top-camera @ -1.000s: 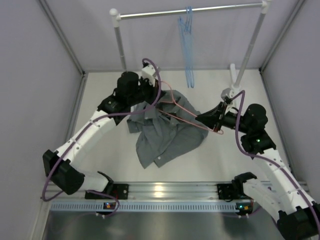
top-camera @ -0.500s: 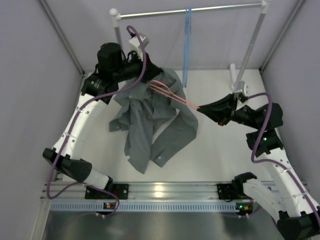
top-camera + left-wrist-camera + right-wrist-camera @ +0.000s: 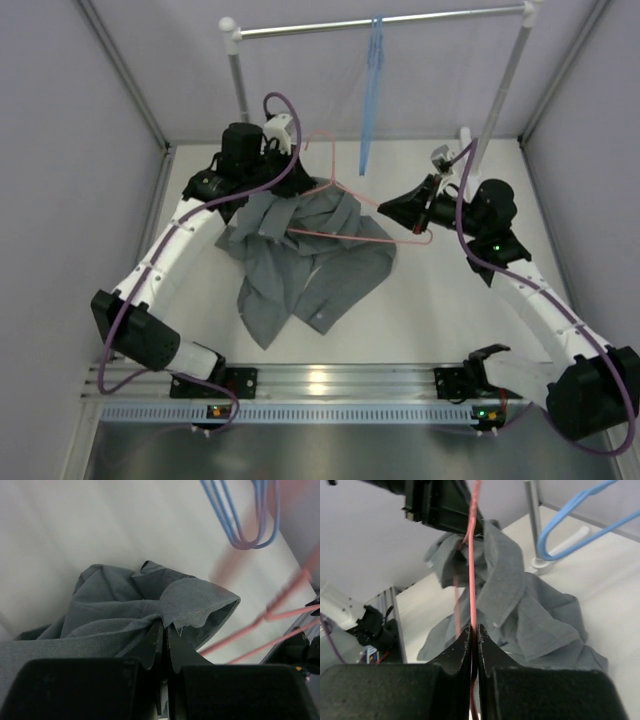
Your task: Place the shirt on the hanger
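Observation:
The grey shirt [image 3: 300, 262] hangs bunched from my left gripper [image 3: 284, 188], its lower part lying on the white table. In the left wrist view that gripper [image 3: 164, 625] is shut on a fold of shirt [image 3: 125, 612] cloth near a curled edge. The pink hanger [image 3: 365, 201] reaches across the top of the shirt, its hook toward the rack. My right gripper [image 3: 384, 211] holds the hanger's right side. The right wrist view shows this gripper [image 3: 474, 629] shut on the hanger [image 3: 472, 575] wire, which runs into the shirt [image 3: 535, 615] folds below the left gripper [image 3: 440, 505].
A clothes rack stands at the back, its rail [image 3: 400, 18] carrying light blue hangers [image 3: 370, 90], with posts at left [image 3: 240, 90] and right [image 3: 500, 90]. Grey walls close in both sides. An aluminium rail [image 3: 320, 380] runs along the near edge.
The left gripper lifted the shirt higher, then came down and slightly left. The right gripper moved left and back, and the hanger now spreads across the shirt top.

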Available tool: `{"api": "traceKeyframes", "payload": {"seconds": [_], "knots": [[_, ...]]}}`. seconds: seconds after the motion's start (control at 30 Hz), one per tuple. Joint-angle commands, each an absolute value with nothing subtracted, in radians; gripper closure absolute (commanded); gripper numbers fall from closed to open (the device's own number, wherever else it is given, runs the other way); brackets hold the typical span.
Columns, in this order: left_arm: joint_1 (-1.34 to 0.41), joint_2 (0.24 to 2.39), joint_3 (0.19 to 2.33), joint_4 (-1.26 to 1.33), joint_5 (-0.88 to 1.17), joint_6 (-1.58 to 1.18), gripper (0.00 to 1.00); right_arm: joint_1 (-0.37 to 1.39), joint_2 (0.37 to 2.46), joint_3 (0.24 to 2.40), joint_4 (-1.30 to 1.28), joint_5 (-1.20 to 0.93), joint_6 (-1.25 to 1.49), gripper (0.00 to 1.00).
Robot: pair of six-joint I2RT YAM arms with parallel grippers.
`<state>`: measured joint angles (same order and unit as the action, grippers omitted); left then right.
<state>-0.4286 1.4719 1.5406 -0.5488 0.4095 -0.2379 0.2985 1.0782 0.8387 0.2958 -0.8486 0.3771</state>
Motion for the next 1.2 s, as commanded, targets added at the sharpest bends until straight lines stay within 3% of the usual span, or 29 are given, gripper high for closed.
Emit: {"api": "traceKeyframes", "payload": {"seconds": [0.0, 0.1, 0.23, 0.43, 0.73, 1.17], "knots": [[-0.436, 1.347, 1.490, -0.551, 0.198, -0.330, 1.00, 0.296, 1.031, 0.836, 0.301, -0.649, 0.307, 1.00], [-0.437, 1.302, 1.384, -0.461, 0.202, -0.425, 1.00, 0.296, 1.009, 0.772, 0.389, -0.641, 0.368, 1.00], [-0.445, 1.261, 1.217, -0.237, 0.310, -0.599, 1.00, 0.307, 1.110, 0.664, 0.720, -0.690, 0.631, 1.00], [-0.449, 1.262, 1.206, -0.207, 0.276, -0.637, 1.00, 0.345, 1.174, 0.569, 1.014, -0.672, 0.619, 1.00], [-0.451, 1.393, 1.405, -0.391, 0.264, -0.387, 1.00, 0.422, 1.137, 0.653, 0.821, -0.651, 0.330, 1.00], [-0.479, 1.433, 1.453, -0.428, 0.235, -0.316, 1.00, 0.518, 1.178, 0.689, 0.704, -0.514, 0.169, 1.00]]}}
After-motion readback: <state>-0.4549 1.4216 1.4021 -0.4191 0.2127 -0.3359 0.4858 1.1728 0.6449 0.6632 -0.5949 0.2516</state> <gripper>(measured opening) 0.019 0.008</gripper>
